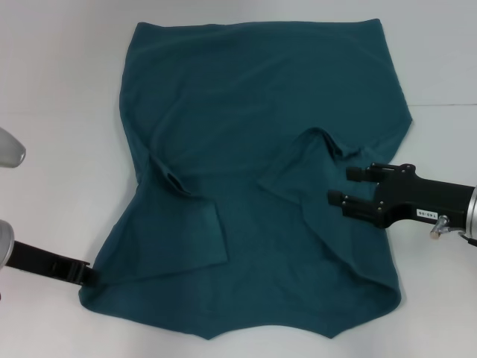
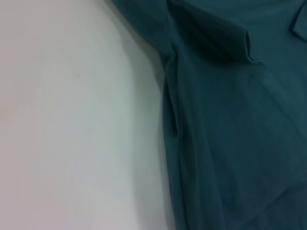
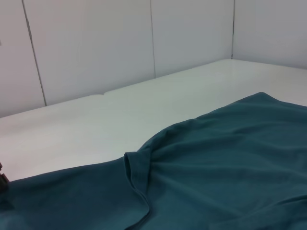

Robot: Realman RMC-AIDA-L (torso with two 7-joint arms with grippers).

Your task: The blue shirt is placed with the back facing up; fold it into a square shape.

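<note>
The blue shirt [image 1: 253, 112] lies spread on the white table [image 1: 59, 89], with both short sleeves turned in over its body. My right gripper [image 1: 341, 186] hovers open over the shirt's right side, beside the folded right sleeve [image 1: 313, 168], and holds nothing. My left gripper [image 1: 83, 273] reaches in low from the left and its tip meets the shirt's near left corner. The left wrist view shows the shirt's side edge [image 2: 172, 120] against bare table. In the right wrist view a folded sleeve edge [image 3: 132, 175] rises from the blue shirt [image 3: 230, 158].
White table surface [image 2: 72, 120] surrounds the shirt on the left, the right and the far side. White wall panels [image 3: 96, 48] stand behind the table's far edge. The shirt's near edge lies close to the table's front.
</note>
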